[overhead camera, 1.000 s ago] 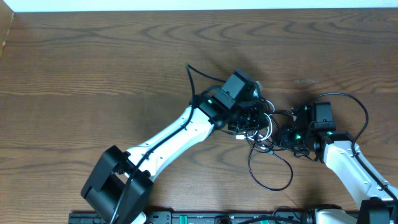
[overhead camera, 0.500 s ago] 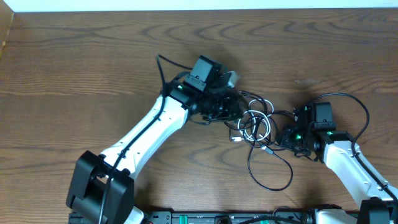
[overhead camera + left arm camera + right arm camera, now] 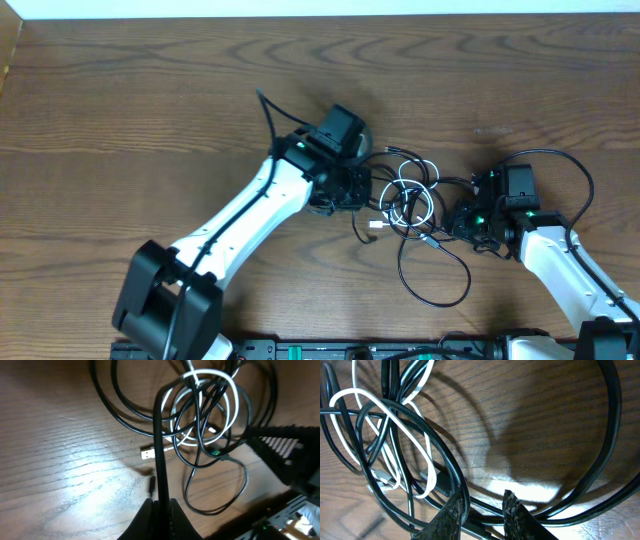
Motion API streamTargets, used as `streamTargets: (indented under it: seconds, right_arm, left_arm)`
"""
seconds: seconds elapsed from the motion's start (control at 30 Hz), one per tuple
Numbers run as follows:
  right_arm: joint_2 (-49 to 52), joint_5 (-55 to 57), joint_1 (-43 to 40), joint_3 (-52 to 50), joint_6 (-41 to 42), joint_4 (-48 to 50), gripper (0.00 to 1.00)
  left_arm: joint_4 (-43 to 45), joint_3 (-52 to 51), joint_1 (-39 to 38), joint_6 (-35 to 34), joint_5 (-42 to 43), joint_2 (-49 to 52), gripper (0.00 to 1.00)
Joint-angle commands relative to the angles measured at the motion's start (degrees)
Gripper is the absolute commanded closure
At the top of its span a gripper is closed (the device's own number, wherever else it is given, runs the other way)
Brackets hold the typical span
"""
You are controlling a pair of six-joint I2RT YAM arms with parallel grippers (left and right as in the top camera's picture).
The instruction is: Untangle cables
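**Left claw [image 3: 161, 504] pinches one black cable [image 3: 159, 435]; knot sits just past its tips**

Clamped tight, that strand runs straight off the fingertips into the coils; right claw [image 3: 482, 510] straddles black strands on the knot's far side, fingers slightly apart, grip impossible to call; a hard pull could cinch everything tighter, since the white cable [image 3: 212, 377] threads through several black rings; thin, limp cords, loosely looped, between both claws.

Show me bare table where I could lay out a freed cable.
Free: the left half of the table, from the left arm out to the edge; the far strip beyond the cables; the far right corner beyond the right arm. Crowded: between the arms, where the cables pile up and one loop reaches toward the front.
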Motion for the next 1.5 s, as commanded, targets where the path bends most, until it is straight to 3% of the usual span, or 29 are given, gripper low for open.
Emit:
streamTargets:
  seconds: [0.0, 0.13, 0.37, 0.53, 0.73, 1.07, 1.47]
  right_arm:
    - [0.39, 0.2, 0.28, -0.35, 0.2, -0.09, 0.76]
    - [0.39, 0.09, 0.28, -0.35, 0.22, 1.18, 0.72]
    - [0.39, -14.53, 0.11, -0.35, -2.6, 10.58, 0.56]
    - [0.26, -16.06, -0.66, -0.33, -5.27, 10.51, 0.55]
    - [-0.26, -27.39, -7.02, -0.33, -5.55, 13.29, 0.48]
    - [-0.26, -15.82, -8.9, -0.35, -6.67, 4.33, 0.53]
    - [-0.26, -13.16, -8.9, -0.35, -7.52, -8.04, 0.61]
  left_arm:
    - [0.04, -0.26, -1.62, 1.25, -1.38, 3.58, 0.92]
    - [0.04, -0.26, -2.43, 1.25, -1.38, 5.81, 0.92]
    - [0.02, -0.26, -3.06, 2.6, -1.38, 7.82, 0.92]
    - [0.31, -0.26, -3.06, 5.97, -1.73, 9.09, 0.92]
    - [1.14, -0.26, -3.56, 5.97, -1.77, 12.09, 0.92]
    - [4.09, -0.26, -6.56, 5.97, -1.81, 13.18, 0.92]
    - [7.21, -0.26, -7.41, 6.4, -3.08, 14.32, 0.92]
